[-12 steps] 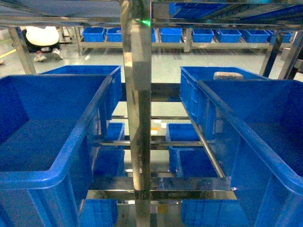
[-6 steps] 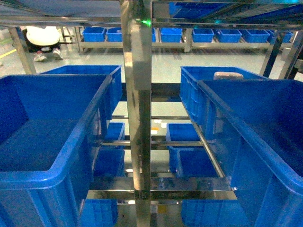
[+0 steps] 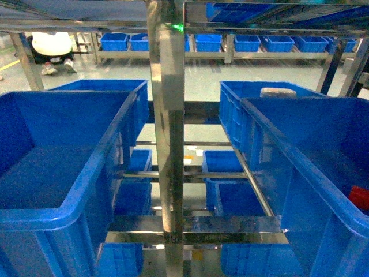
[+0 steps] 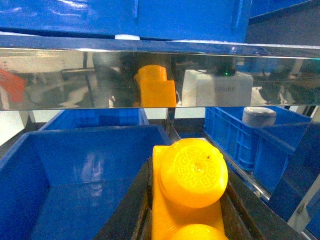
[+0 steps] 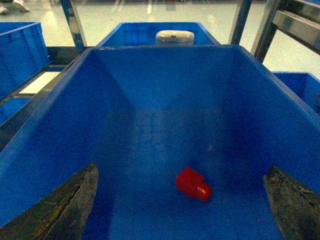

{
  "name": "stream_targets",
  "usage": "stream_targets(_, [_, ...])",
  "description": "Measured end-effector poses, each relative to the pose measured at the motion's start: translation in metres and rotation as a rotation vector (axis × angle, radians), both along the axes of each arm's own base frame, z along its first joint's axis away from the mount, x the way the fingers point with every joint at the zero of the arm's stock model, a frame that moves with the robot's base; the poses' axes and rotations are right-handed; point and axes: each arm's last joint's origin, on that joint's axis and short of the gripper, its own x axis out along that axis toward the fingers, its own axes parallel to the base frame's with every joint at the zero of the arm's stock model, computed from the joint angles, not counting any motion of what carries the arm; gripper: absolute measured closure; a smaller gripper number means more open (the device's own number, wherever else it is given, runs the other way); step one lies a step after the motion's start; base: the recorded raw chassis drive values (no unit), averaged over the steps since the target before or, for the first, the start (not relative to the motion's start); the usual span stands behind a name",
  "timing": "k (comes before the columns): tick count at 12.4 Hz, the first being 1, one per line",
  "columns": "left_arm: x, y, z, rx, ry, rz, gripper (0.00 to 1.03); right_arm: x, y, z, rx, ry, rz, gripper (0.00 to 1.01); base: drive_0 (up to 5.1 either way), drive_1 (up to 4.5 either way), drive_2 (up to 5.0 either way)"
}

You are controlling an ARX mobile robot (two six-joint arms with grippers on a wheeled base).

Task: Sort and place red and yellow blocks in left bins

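Observation:
The yellow block (image 4: 187, 200), orange-yellow with round studs, shows at the lower middle of the left wrist view. My left gripper (image 4: 189, 175) is shut on it, a black finger (image 4: 131, 205) pressed to each side. It hangs over a deep blue bin (image 4: 30, 165), below a steel shelf rail (image 4: 75, 75) that mirrors it. The red block (image 5: 193, 183) is inside another blue bin (image 5: 165, 85), on or just above its floor. My right gripper (image 5: 181, 171) is open above that bin with fingers wide apart. In the head view the red block (image 3: 358, 197) shows in the right bin (image 3: 300, 167); neither gripper shows there.
A steel upright post (image 3: 167, 144) divides the large left bin (image 3: 63, 209) from the right one. More blue bins stand behind and on lower shelves. A white-lidded object (image 5: 174, 36) sits in the bin beyond the right one. Steel rack rails run overhead.
A red block has come into the head view at the right edge, inside the right bin. The bins and rack have not moved.

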Motion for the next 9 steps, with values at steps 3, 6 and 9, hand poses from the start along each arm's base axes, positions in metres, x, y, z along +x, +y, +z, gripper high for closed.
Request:
stream_targets(3, [0.0, 0.0, 0.0, 0.0, 0.0, 0.0, 0.76, -0.074, 0.0, 0.012, 0.01, -0.008, -0.073, 0.03, 0.0, 0.0, 0.0])
stream_targets(6, [0.0, 0.0, 0.0, 0.0, 0.0, 0.0, 0.76, -0.087, 0.003, 0.025, -0.011, -0.073, -0.078, 0.03, 0.0, 0.0, 0.0])
stream_targets(9, [-0.009, 0.01, -0.018, -0.009, 0.073, 0.06, 0.76, -0.087, 0.003, 0.023, -0.009, -0.066, -0.078, 0.03, 0.0, 0.0, 0.0])
